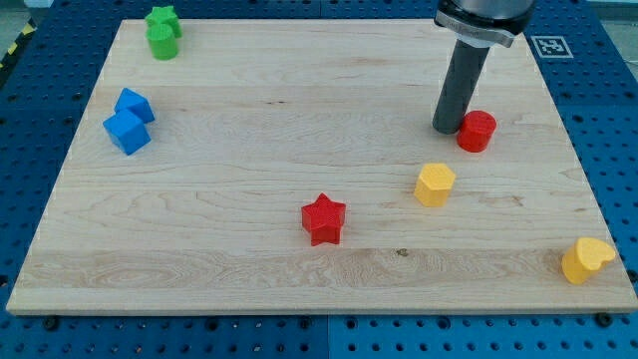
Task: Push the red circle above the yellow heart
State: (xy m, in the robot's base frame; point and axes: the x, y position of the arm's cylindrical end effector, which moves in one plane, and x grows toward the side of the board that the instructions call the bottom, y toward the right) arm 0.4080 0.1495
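Tip (446, 129) touching red circle (477, 131) from the view's left.
No claw fitted, state untellable; still far from above yellow heart (587, 259).

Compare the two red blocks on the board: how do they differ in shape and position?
The red circle is a round cylinder; the red star has points. The red circle lies toward the view's upper right, the red star lower, near the middle. My tip stands right beside the red circle's left side, while nothing is near the red star. Both share the same red colour and rest flat on the board.
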